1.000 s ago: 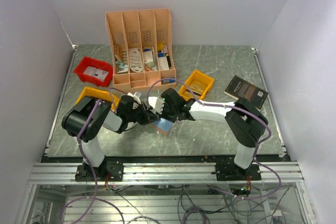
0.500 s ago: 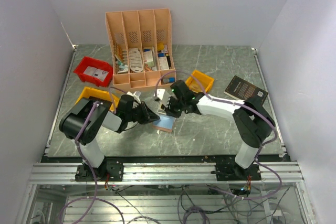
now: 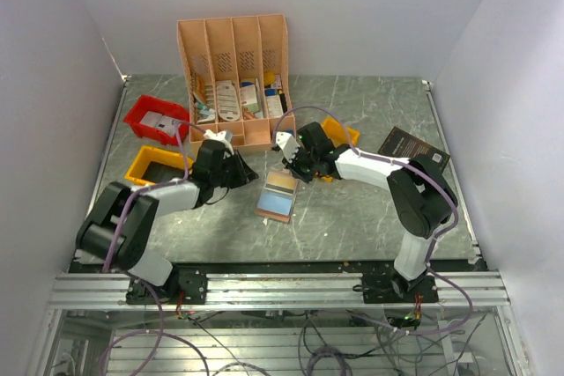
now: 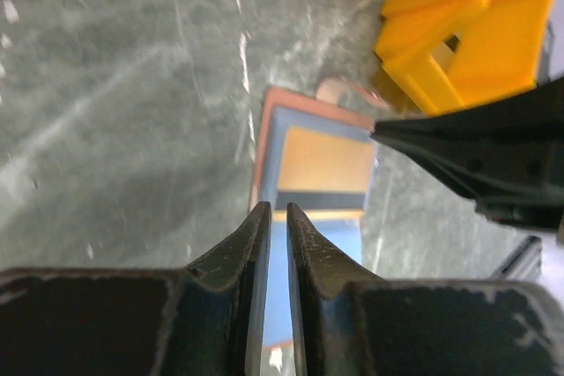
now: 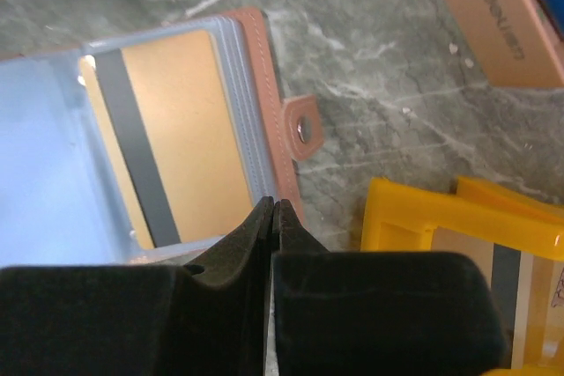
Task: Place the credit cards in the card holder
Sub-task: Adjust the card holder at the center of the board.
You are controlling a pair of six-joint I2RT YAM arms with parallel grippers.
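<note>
The card holder [image 3: 278,195] lies open and flat on the table, tan leather rim [image 5: 267,85] outside and pale blue clear pockets inside. An orange-tan credit card [image 5: 181,143] with a dark stripe sits in its upper pocket, and the same card [image 4: 326,158] shows in the left wrist view. My left gripper [image 3: 249,178] hangs to the left of the holder, its tips [image 4: 270,207] slightly open with nothing between them. My right gripper [image 3: 289,165] is above the holder's far edge, its jaws [image 5: 273,202] shut and empty. Neither gripper touches the holder.
A yellow bin [image 3: 339,136] stands just behind the right gripper, and a striped flat card [image 5: 520,279] lies in it. Another yellow bin [image 3: 157,167] and a red bin [image 3: 157,118] are at the left. The peach organiser [image 3: 236,81] stands at the back, a black book [image 3: 412,152] at the right.
Both grippers have drawn back from the card holder, left one to the upper left, right one to the upper right. The holder now lies open by itself. The left jaws have parted slightly.
</note>
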